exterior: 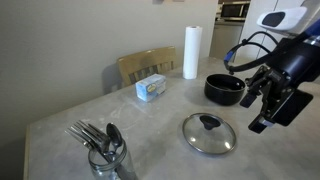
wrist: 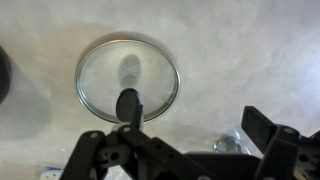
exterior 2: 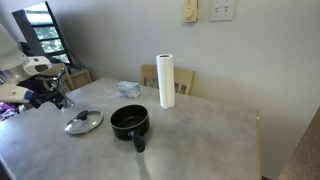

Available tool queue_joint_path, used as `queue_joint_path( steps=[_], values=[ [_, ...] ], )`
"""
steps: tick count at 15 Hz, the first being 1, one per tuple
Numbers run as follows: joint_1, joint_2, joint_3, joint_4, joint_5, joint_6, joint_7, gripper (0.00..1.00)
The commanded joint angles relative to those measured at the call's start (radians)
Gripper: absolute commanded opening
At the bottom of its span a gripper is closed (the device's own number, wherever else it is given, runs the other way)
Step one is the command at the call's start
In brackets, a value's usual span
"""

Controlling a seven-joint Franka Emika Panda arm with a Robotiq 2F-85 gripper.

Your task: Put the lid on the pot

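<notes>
Gripper point(wrist: 175, 140) nearest us, jaws spread wide, empty. Beside it, small black long-handled saucepan point(exterior: 224, 90), uncovered. Below and just ahead of gripper, round clear glass metal-rimmed lid point(wrist: 100, 65) lies flat on grey table point(wrist: 250, 40), black knob point(wrist: 128, 103) upward. We judge it ready for top-down grasp.

Light grey table point(exterior: 150, 130), seen in both exterior views point(exterior 2: 210, 135). Lid point(exterior: 208, 133) lies flat, knob up, apart from the pot point(exterior: 224, 90), which stands upright and uncovered. Paper roll point(exterior: 190, 52) stands on end near the back edge. Box point(exterior: 152, 88) sits beside the chair side. Jar point(exterior: 105, 152) of cutlery stands well apart from the rest.
</notes>
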Motion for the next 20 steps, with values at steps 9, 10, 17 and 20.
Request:
queue_joint_path(
  steps=[9, 10, 17, 20],
  values=[
    [-0.168, 0.371, 0.072, 0.258, -0.331, 0.120, 0.263, 1.00],
    [-0.183, 0.381, 0.076, 0.265, -0.379, 0.146, 0.326, 1.00],
    [-0.289, 0.384, 0.172, 0.271, -0.461, 0.094, 0.390, 1.00],
    [-0.328, 0.426, 0.196, 0.296, -0.502, 0.105, 0.369, 1.00]
  ],
)
